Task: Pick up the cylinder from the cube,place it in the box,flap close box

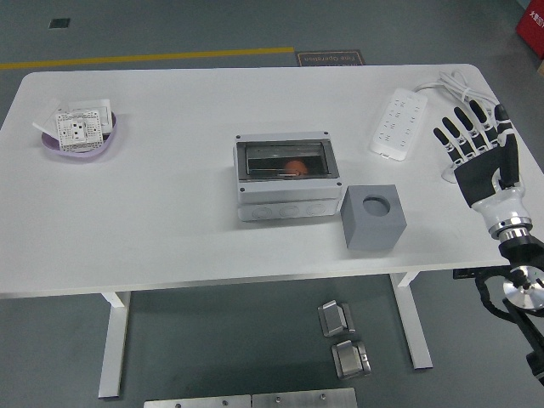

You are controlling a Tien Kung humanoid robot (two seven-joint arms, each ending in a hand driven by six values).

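A grey box [287, 176] stands at the table's middle with its dark see-through flap down. An orange cylinder [294, 167] shows through the flap, inside the box. To the box's right sits a grey cube [373, 217] whose round top hole holds nothing. My right hand [478, 149] hovers over the table's right edge, well right of the cube, fingers spread and holding nothing. My left arm is out of view.
A white power strip [398, 124] with its cable lies at the back right, just left of my hand. A purple bowl [80, 141] with white socket plates sits at the far left. Metal parts lie on the floor below the table.
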